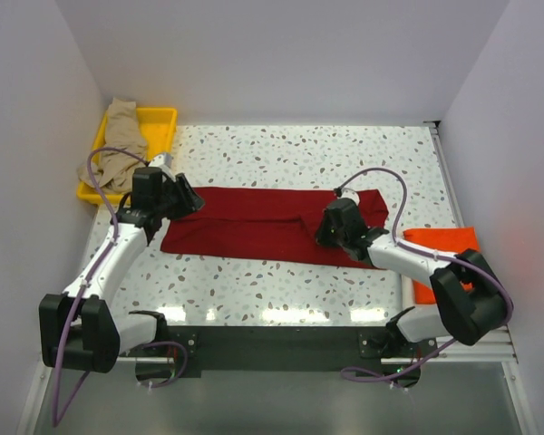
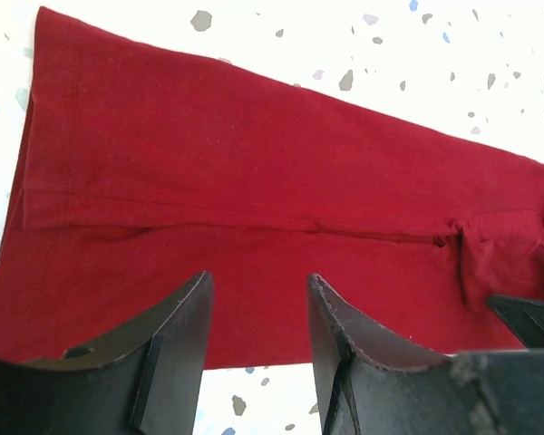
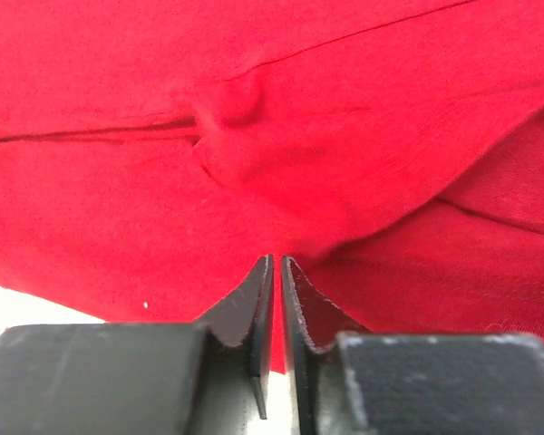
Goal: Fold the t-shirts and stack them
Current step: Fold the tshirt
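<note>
Note orange t-shirt (image 1: 440, 243) at near right table (image 1: 344, 154) edge, your right gripper (image 3: 276, 261) jaws almost together, tips on dark red t-shirt (image 1: 254, 222) spread mid-table, your left gripper (image 2: 258, 276) jaws apart over its left end, far-left yellow tray (image 1: 163, 118) holds crumpled tan t-shirt (image 1: 118, 149)

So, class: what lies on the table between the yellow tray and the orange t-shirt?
The dark red t-shirt, a long band, with the left gripper and right gripper over it; the top view shows it.

Speckled white table (image 1: 281, 149), dark red t-shirt (image 1: 245, 222) spread flat mid-table, orange t-shirt (image 1: 440, 238) right edge, yellow tray (image 1: 167, 114) far-left corner
</note>
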Tool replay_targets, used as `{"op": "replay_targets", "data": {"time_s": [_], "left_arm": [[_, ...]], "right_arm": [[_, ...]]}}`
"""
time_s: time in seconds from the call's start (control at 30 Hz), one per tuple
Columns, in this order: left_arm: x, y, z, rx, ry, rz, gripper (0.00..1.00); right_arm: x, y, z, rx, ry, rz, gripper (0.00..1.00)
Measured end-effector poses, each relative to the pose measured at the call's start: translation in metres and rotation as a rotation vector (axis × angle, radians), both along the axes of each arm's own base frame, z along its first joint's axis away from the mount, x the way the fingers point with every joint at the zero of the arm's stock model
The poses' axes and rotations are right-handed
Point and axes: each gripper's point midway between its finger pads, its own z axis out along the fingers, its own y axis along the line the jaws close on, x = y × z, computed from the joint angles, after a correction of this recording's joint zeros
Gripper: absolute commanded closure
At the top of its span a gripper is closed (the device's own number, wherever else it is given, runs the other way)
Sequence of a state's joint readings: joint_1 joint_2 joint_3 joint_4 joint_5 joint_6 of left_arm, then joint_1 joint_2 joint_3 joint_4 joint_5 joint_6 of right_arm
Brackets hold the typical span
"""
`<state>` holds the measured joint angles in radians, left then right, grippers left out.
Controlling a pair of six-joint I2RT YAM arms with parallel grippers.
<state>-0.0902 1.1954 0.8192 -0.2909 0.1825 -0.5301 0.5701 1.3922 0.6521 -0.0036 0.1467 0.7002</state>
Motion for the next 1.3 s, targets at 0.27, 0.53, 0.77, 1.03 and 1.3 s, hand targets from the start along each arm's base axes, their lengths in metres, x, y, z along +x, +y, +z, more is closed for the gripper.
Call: {"op": "replay_targets", "data": {"time_s": [0.27, 0.53, 0.77, 1.03, 1.3], "left_arm": [[-0.007, -0.003, -0.012, -0.013, 0.035, -0.018, 0.49], [-0.01, -0.01, -0.014, -0.031, 0.045, -0.042, 0.49], [-0.01, -0.012, -0.016, -0.034, 0.048, -0.048, 0.49], [-0.01, -0.012, -0.016, -0.033, 0.049, -0.049, 0.49], [-0.01, -0.012, -0.016, -0.033, 0.05, -0.049, 0.49]], "right_arm": [[-0.007, 0.011, 0.002, -0.002, -0.013, 0.045, 0.7], [0.004, -0.011, 0.036, -0.077, -0.083, -0.011, 0.59], [0.003, -0.017, 0.004, -0.148, 0.015, -0.017, 0.58], [0.007, -0.018, -0.01, -0.176, 0.024, -0.024, 0.58], [0.007, -0.018, -0.03, -0.201, 0.061, -0.021, 0.62]]}}
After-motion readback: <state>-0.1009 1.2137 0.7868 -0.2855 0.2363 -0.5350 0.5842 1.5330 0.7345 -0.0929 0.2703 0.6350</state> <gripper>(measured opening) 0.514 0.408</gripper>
